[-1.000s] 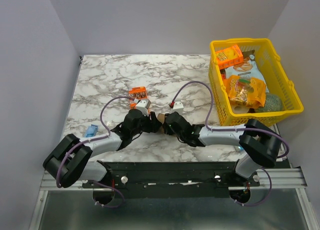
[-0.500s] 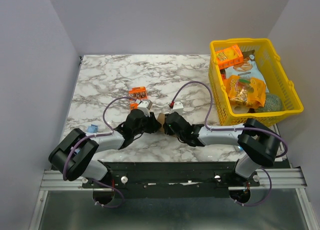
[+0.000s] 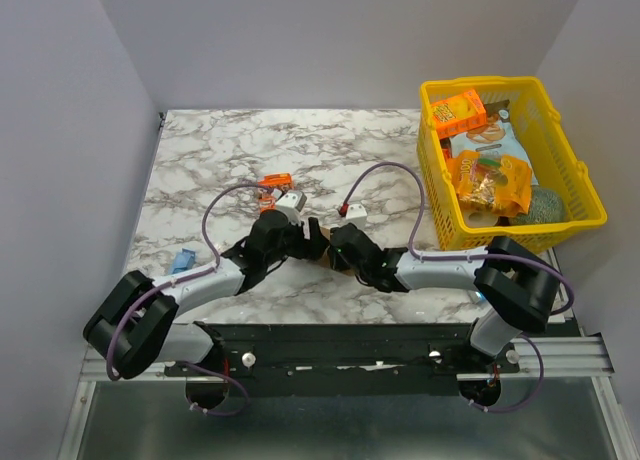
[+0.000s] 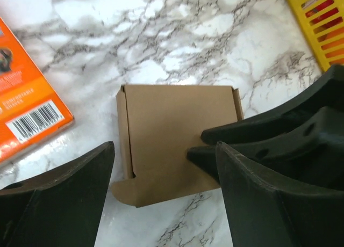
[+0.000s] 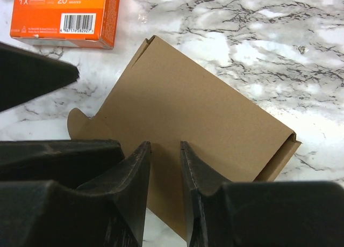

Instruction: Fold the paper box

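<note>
The paper box (image 4: 177, 134) is plain brown cardboard and lies flat on the marble, with a rounded tab sticking out at its near left corner. My left gripper (image 4: 165, 146) is wide open, one finger on each side of the box's near edge, and holds nothing. My right gripper (image 5: 164, 145) has its two fingertips (image 4: 200, 145) resting on the box's top face (image 5: 199, 113). A narrow gap stays between them with nothing in it. From above, the box (image 3: 318, 236) is mostly hidden between the left gripper (image 3: 297, 236) and the right gripper (image 3: 335, 244).
An orange printed box (image 4: 27, 96) lies just left of the paper box and is also seen from above (image 3: 275, 183). A yellow basket (image 3: 440, 220) of snacks stands at the right. A blue scrap (image 3: 182, 260) lies on the table.
My left gripper's fingers have spread wide after narrowing, and its wrist has shifted slightly away from the table's near edge. My right gripper has stayed on the box.
</note>
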Available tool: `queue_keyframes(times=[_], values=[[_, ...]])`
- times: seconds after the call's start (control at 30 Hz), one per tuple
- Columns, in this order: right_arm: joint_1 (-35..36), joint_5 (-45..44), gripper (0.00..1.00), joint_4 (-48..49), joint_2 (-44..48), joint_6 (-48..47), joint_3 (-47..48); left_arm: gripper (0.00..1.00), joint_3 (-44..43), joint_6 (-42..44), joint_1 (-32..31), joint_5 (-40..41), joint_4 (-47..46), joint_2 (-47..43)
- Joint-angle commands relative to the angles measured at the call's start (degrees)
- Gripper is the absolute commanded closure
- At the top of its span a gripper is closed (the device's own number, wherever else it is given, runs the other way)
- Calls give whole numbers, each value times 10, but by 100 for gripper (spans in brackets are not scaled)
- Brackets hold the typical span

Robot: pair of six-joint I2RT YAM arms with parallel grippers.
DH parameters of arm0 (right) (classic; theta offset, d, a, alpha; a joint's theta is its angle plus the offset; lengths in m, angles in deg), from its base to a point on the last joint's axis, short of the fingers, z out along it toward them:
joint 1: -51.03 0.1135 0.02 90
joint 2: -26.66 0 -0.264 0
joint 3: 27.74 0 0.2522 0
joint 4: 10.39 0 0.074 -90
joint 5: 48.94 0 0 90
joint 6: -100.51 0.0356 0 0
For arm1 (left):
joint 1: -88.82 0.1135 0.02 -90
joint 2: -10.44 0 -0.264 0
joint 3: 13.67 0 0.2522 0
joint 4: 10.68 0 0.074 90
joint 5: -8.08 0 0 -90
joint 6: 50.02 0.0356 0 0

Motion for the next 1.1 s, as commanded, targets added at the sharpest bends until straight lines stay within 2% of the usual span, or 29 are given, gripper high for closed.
queue_keyframes(times=[0.0,0.13,0.33,0.47,0.63,0.9,0.97,1.03,1.07], values=[[5,13,63,-38,-18,7,-8,13,-36,55,2,63,73,-30],[4,15,63,-38,-19,6,-6,9,-39,43,11,97,95,-31],[4,18,63,-38,-18,4,-8,10,-43,21,28,43,62,-2],[5,17,63,-39,-17,4,-9,26,-42,7,50,5,29,22],[4,21,63,-38,-23,2,-4,31,-49,-2,72,-42,-3,65],[4,21,63,-40,-26,2,1,40,-28,-11,72,-83,-47,100],[4,21,63,-42,-26,2,4,49,-24,-13,72,-83,-47,108],[5,20,63,-43,-25,1,4,53,-21,-11,72,-78,-38,117],[4,20,63,-43,-25,0,2,59,-16,-10,72,-74,-35,119]])
